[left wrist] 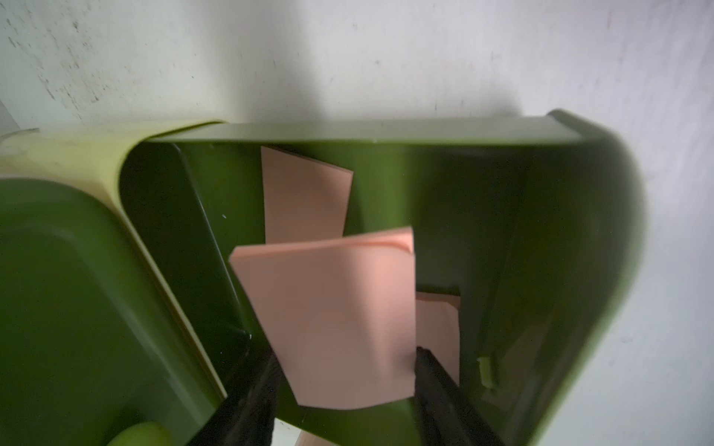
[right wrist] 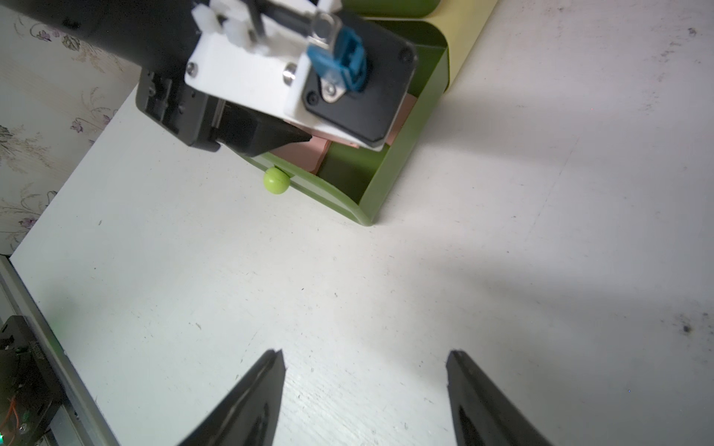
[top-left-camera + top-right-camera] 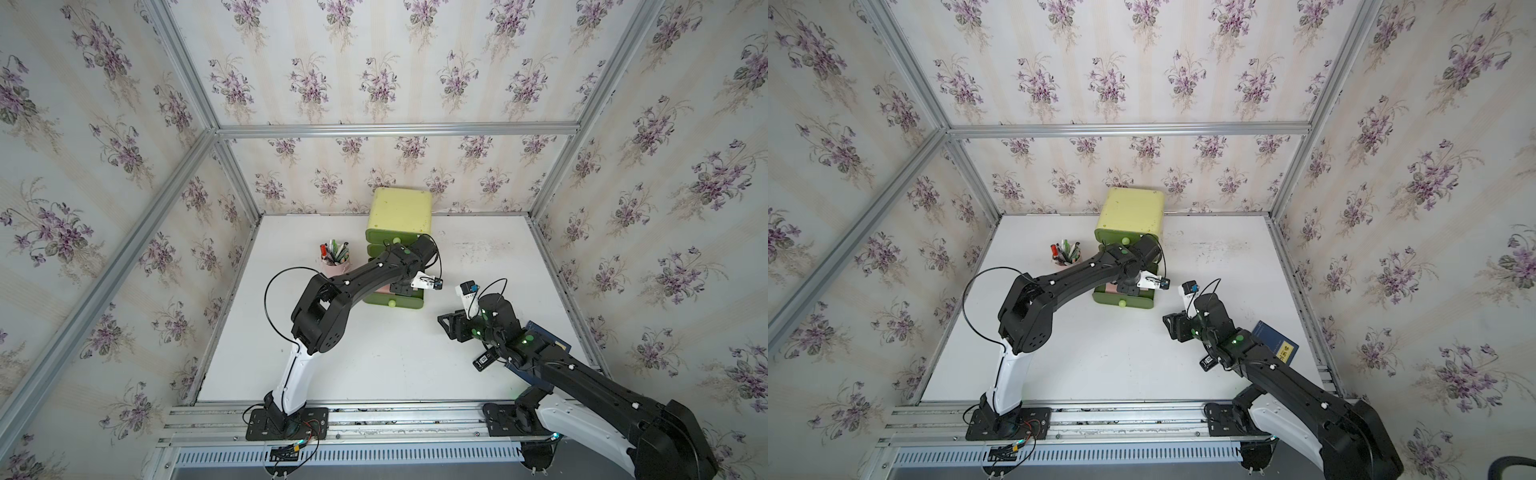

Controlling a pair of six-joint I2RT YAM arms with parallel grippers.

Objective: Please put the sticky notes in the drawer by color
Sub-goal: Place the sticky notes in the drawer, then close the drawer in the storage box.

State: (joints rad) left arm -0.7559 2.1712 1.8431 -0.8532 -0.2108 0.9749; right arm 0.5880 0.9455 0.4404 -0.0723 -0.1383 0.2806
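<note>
Floral wallpaper [image 3: 374,75] rings the white table [image 3: 374,365]. The drawer [image 3: 401,208] stands just above centre in both top views, its lowest tray [image 3: 411,303] pulled out. Your left gripper [image 1: 345,359] hangs over that tray with a salmon sticky note [image 1: 332,309] spanning its jaws; you cannot tell whether it is pinched or freed. Two more pink notes [image 1: 305,197] lie inside. Your right gripper [image 2: 365,355] is spread wide and empty over bare table. Expect a light, fairly stiff pad that stays flat, so pinch an edge, never the flat middle.
</note>
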